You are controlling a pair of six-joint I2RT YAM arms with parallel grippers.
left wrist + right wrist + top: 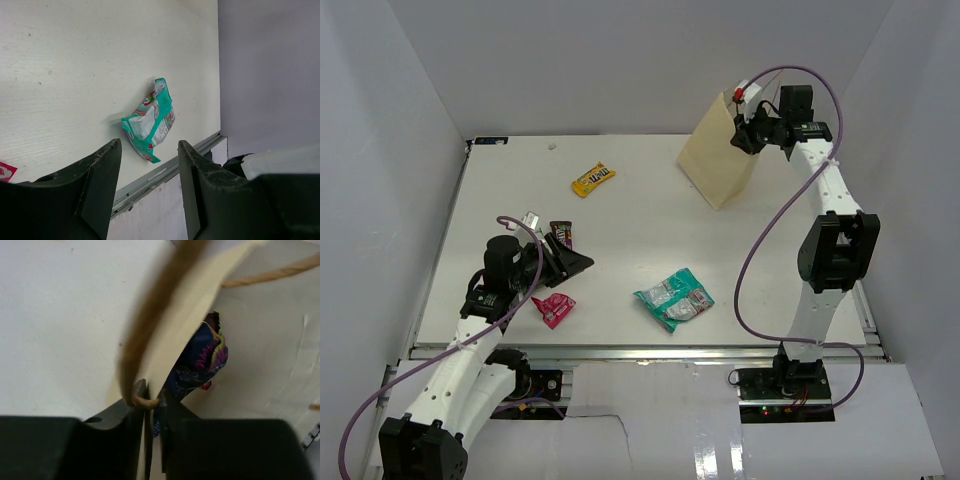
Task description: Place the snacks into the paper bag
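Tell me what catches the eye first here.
The right gripper pinches the rim of the tall paper bag at the far right of the table, a purple packet already inside. The open left gripper hovers near the front left, with a teal pouch lying loose at front centre.

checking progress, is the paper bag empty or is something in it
Not empty: the right wrist view shows a dark purple packet inside the paper bag, whose wall the right hand pinches.
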